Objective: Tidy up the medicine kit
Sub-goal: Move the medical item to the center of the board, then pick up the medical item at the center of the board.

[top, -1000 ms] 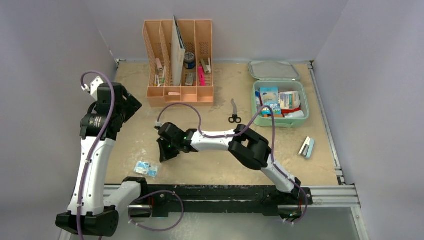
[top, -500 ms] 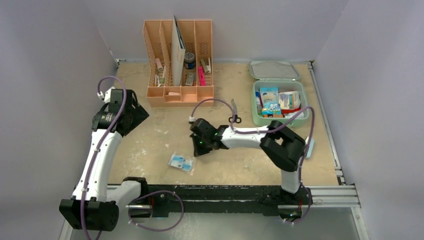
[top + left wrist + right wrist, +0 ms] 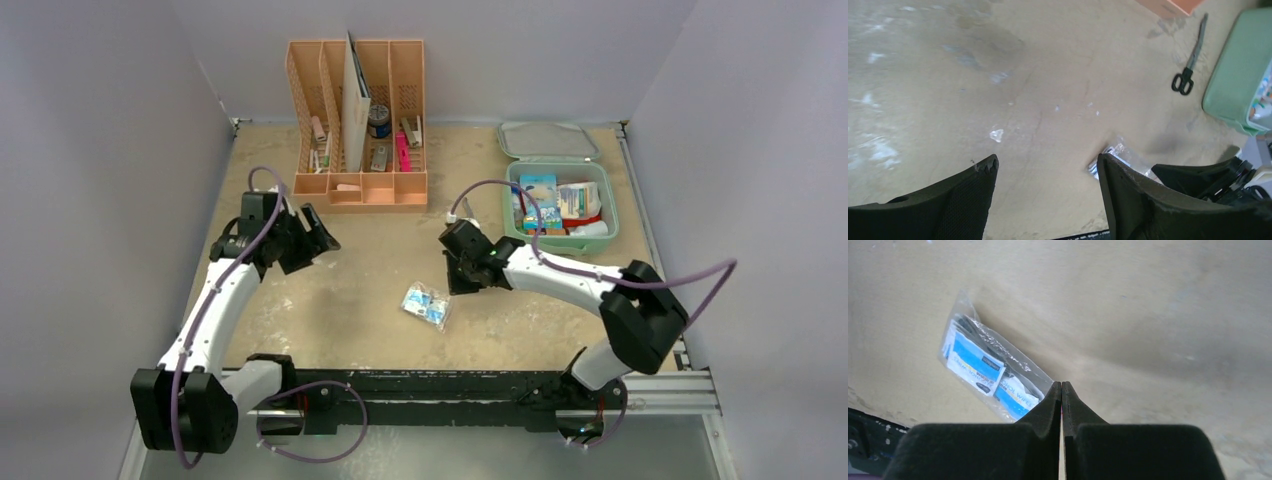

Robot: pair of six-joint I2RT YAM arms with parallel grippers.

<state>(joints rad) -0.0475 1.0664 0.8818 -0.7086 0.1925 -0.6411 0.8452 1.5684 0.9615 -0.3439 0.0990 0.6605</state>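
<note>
The mint-green medicine kit (image 3: 560, 246) lies open at the back right, lid (image 3: 548, 140) flat behind it, with boxes and packets inside. It also shows in the left wrist view (image 3: 1238, 75). A clear bag of blue alcohol wipes (image 3: 426, 305) hangs low over the table centre. My right gripper (image 3: 455, 283) is shut on the bag's corner, and the bag (image 3: 983, 365) trails to the left of the closed gripper (image 3: 1061, 385). My left gripper (image 3: 322, 240) is open and empty over the left-centre table (image 3: 1045, 165), with the bag (image 3: 1120, 152) just beyond its right finger.
A peach-orange slotted desk organizer (image 3: 360, 185) stands at the back centre with small items in it. Black scissors (image 3: 1188, 65) lie between the organizer and the kit. Grey walls close in the left, back and right sides.
My right gripper has swept from left-centre to the right toward the kit, taking the wipes bag along. My left arm has swung down and to the right toward the table centre.
</note>
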